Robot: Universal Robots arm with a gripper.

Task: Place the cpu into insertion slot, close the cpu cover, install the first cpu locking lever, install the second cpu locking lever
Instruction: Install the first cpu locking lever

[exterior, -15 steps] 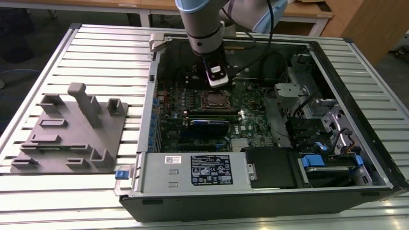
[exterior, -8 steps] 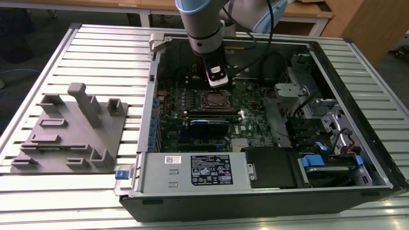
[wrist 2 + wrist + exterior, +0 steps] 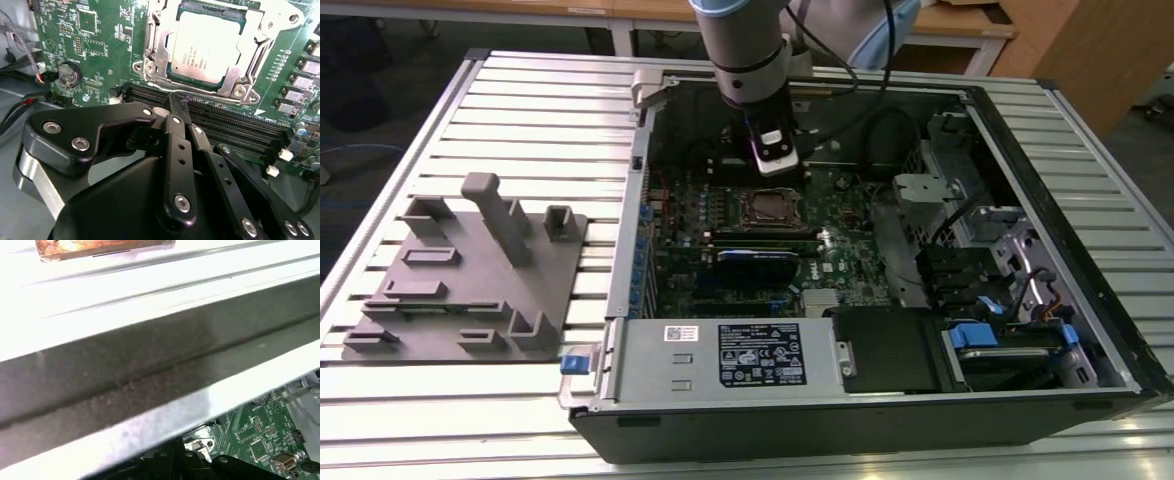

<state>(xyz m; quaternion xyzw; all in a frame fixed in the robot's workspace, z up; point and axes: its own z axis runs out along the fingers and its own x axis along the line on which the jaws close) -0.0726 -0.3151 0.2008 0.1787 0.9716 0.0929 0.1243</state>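
On the motherboard [image 3: 90, 50], one cpu [image 3: 207, 45] lies under one cpu cover [image 3: 159, 50].

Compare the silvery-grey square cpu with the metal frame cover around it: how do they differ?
The silvery-grey square cpu is a solid plate; the shiny metal cpu cover is an open frame with a large window. The cpu fills that window; the cover lies folded down over its edges. Both are square, metallic and lie flat.

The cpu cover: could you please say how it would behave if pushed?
The cpu cover is a thin metal frame, so probably stiff yet light. It lies flat around the cpu, so it likely wouldn't tip or slide.
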